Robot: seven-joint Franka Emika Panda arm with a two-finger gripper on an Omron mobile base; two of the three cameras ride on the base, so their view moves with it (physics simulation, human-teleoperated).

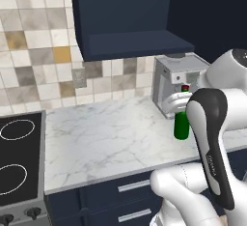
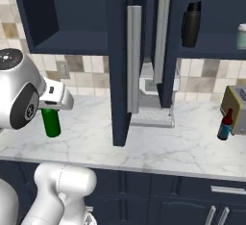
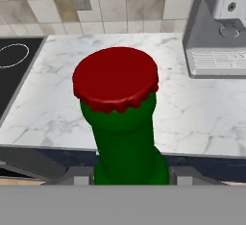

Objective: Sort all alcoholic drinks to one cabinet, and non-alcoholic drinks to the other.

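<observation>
Where fingers close: hand (image 3: 126,178) gripping green bottle (image 3: 124,128).

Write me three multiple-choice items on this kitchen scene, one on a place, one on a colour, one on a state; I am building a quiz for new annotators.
1. Where is the black flask?
A. On the stove
B. On a shelf of the wall cabinet
C. Lying on the counter

2. What colour is the cap of the green bottle?
A. Red
B. Blue
C. White

3. How does the brown bottle stand?
A. Lying on its side
B. Upside down
C. Upright on the counter, beside the toaster

Answers:
1 B: the right base view shows the flask up on the cabinet shelf.
2 A: the hand view shows a red cap close up, just above the tool.
3 C: the right base view shows it with its neck up, beside the toaster.
</observation>
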